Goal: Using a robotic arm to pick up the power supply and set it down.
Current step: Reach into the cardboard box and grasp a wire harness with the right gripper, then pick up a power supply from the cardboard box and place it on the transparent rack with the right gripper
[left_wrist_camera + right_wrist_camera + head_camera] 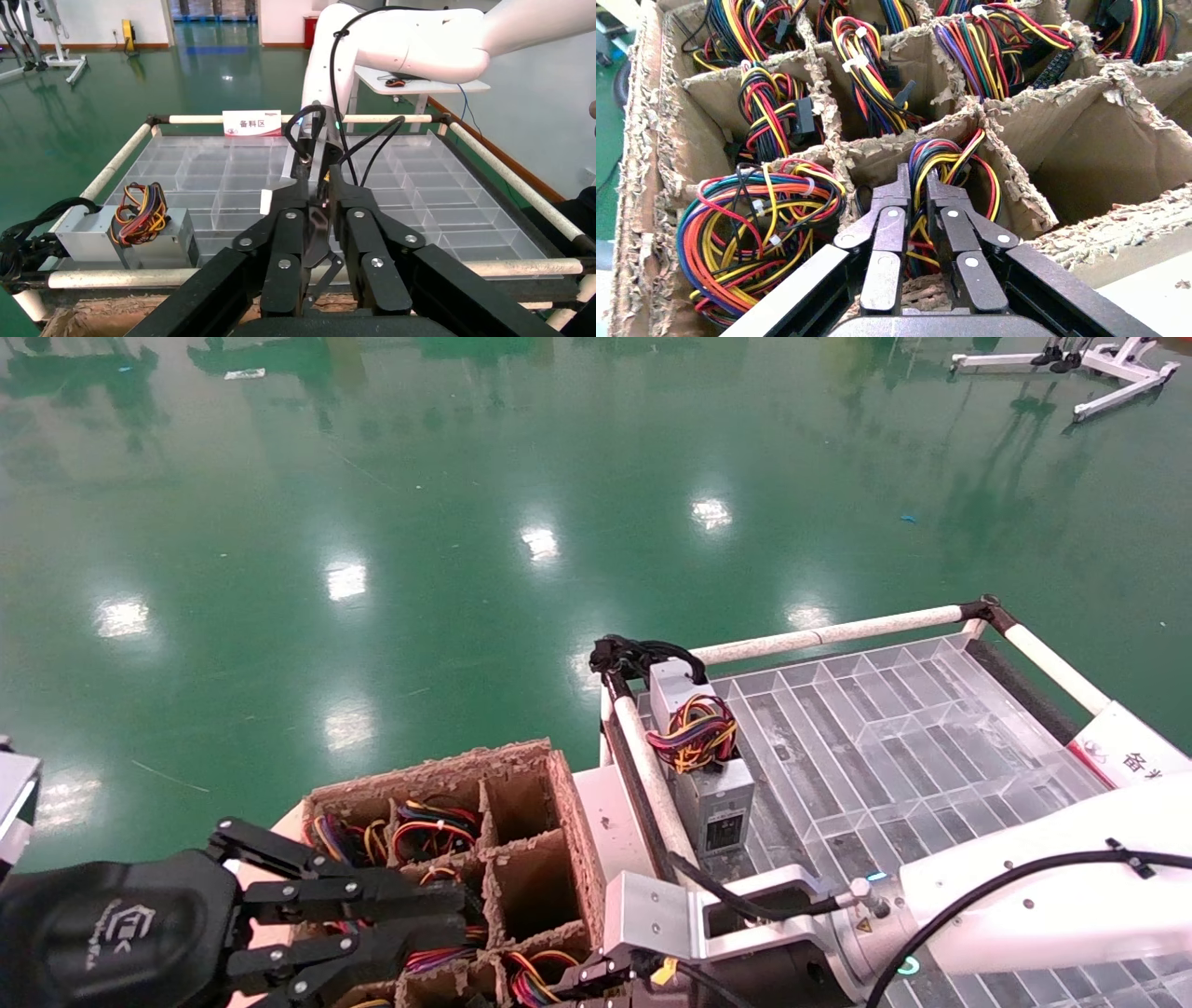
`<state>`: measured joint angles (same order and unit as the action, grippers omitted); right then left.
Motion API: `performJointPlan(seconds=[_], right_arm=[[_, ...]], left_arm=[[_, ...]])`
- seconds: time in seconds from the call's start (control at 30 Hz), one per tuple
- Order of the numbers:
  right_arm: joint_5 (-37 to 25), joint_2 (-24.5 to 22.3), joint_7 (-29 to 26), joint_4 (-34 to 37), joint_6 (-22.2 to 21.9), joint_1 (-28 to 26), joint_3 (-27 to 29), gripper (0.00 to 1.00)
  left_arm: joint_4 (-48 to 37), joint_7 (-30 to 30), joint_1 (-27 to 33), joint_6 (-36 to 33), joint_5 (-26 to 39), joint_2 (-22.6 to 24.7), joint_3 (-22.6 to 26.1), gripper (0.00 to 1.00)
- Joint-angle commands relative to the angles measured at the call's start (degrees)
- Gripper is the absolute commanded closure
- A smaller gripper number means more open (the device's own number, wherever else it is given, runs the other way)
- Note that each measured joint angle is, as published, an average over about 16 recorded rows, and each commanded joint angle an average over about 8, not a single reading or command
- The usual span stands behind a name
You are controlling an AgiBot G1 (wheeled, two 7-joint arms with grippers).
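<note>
My right gripper [917, 179] is down in a cell of the brown cardboard divider box [645, 140], closing on a bundle of blue, yellow, red and black wires [951, 158]. Whatever lies under those wires is hidden, so the power supply itself does not show. In the head view the right gripper [605, 980] is at the bottom edge, over the box [428, 770]. My left gripper [463, 912] hovers over the box's near-left cells, shut and holding nothing [319, 184].
A grey metal box [712, 794] with a neat purple-yellow-orange wire coil [694, 733] lies at the left edge of the clear compartment tray [885, 728], inside white rails [829, 633]. Other cells hold wire bundles [758, 232]; two cells are bare [1116, 161].
</note>
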<state>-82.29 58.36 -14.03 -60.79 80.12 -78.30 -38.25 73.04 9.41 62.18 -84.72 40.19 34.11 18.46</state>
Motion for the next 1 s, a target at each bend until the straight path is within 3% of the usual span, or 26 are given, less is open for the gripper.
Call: performJointPlan(seconds=[0.03,0.33,0.7,1.0], right_arm=[[0.2,-0.2,-0.1,-0.1,0.0,0.1,0.2,1.00],[3.7,-2.4,-0.4,-1.0,0.4,0.8,2.2,1.00],[15.5,-6.4,0.7,-0.2,2.8,0.1,9.1,1.00],[24.8,-8.6,-0.1,1.7,5.4,-3.6,14.5,1.00]], left_arm=[[0.0,0.0,0.0,0.0,0.0,0.0,0.0,0.00],[0.0,0.0,0.0,0.0,0.0,0.0,0.0,0.00],[0.0,0.0,0.0,0.0,0.0,0.0,0.0,0.00],[0.0,0.0,0.0,0.0,0.0,0.0,0.0,0.00]])
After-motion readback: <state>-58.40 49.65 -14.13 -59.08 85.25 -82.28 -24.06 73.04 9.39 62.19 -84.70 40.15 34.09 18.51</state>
